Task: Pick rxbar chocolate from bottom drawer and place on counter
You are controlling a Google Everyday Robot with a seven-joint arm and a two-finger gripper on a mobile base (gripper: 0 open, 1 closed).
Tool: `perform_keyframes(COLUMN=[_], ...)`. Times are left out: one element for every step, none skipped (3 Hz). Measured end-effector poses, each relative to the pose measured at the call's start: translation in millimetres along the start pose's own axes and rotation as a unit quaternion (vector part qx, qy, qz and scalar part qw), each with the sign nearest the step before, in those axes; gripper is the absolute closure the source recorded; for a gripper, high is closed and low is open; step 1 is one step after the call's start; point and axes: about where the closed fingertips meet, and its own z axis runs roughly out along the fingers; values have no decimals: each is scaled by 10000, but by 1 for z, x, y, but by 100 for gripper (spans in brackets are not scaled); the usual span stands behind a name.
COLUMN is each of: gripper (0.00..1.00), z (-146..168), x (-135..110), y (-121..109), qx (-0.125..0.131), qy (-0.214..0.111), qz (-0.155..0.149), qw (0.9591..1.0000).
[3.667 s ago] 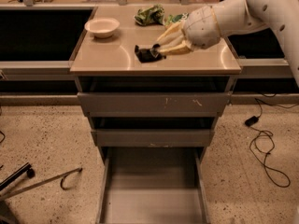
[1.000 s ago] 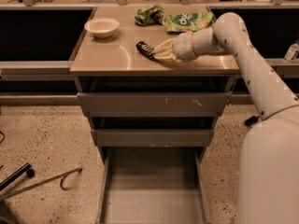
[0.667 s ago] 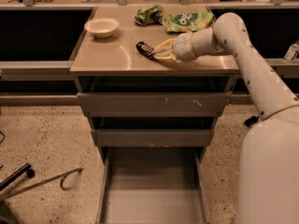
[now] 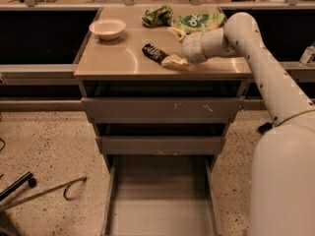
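The rxbar chocolate (image 4: pixel 154 52), a small dark bar, lies flat on the counter (image 4: pixel 113 60) near its middle. My gripper (image 4: pixel 174 47) is over the counter just right of the bar. It is open, with one pale finger (image 4: pixel 173 61) resting low on the counter by the bar's right end and the other behind it. The bar lies free. The bottom drawer (image 4: pixel 162 200) is pulled out below, and its floor is bare.
A white bowl (image 4: pixel 107 28) sits at the counter's back left. A crumpled green wrapper (image 4: pixel 157 14) and a green snack bag (image 4: pixel 199 21) lie at the back. The two upper drawers (image 4: pixel 157 110) are shut. A metal frame (image 4: pixel 44 191) lies on the floor at left.
The gripper held the bar at the counter's middle, then the arm swung to reach in from the right. Now the fingers have spread and the bar lies free on the counter.
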Motion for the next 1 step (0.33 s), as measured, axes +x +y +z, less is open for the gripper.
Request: perform_keyframes(gripper=[0], z=[0], x=[0], y=[0], qx=[0], qy=[0], qz=[0], qw=[10000])
